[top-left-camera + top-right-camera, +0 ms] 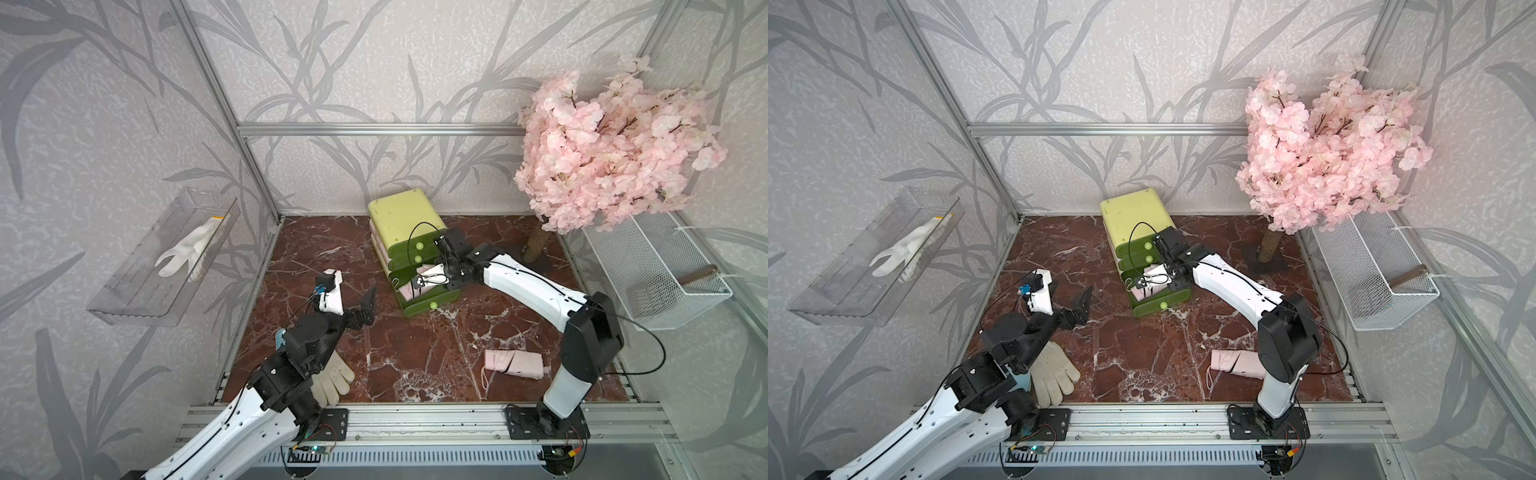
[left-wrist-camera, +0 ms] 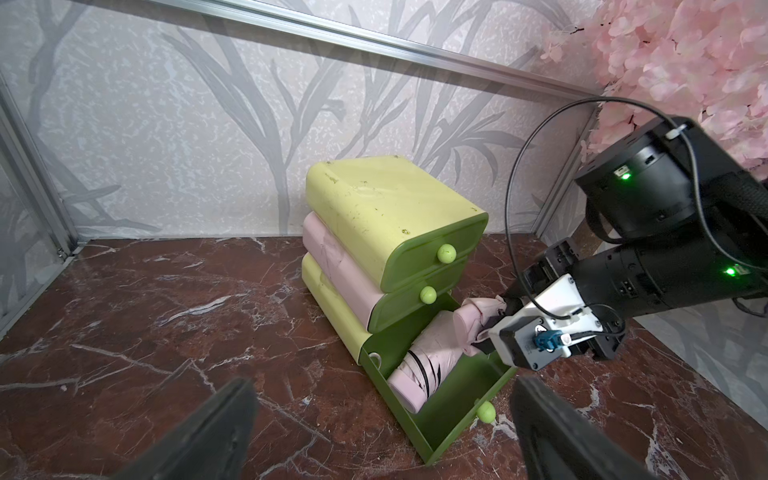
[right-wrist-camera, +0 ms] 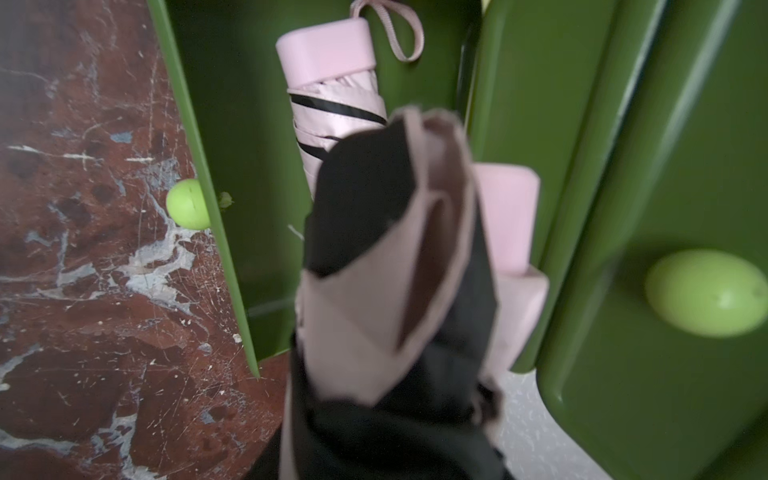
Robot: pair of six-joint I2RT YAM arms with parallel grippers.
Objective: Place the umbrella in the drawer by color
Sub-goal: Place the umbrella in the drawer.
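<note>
The drawer chest (image 1: 401, 222) (image 1: 1133, 216) stands at the back centre, lime-yellow with green fronts. Its bottom drawer (image 2: 440, 419) is pulled open and a folded pink umbrella (image 2: 419, 365) (image 3: 328, 70) lies inside. My right gripper (image 1: 434, 277) (image 3: 386, 415) is shut on a second pink umbrella (image 3: 390, 257) (image 2: 478, 320), held tilted over the open drawer; its jaws are hidden by the fabric. My left gripper (image 1: 353, 299) (image 2: 382, 419) hovers open and empty over the floor left of the chest. Another pink umbrella (image 1: 513, 363) (image 1: 1235, 362) lies on the floor at the front right.
A pale glove (image 1: 332, 378) lies under my left arm at the front left. A clear wall tray (image 1: 137, 299) on the left holds a white glove. A pink blossom tree (image 1: 615, 153) and a white wire basket (image 1: 656, 270) stand at the right.
</note>
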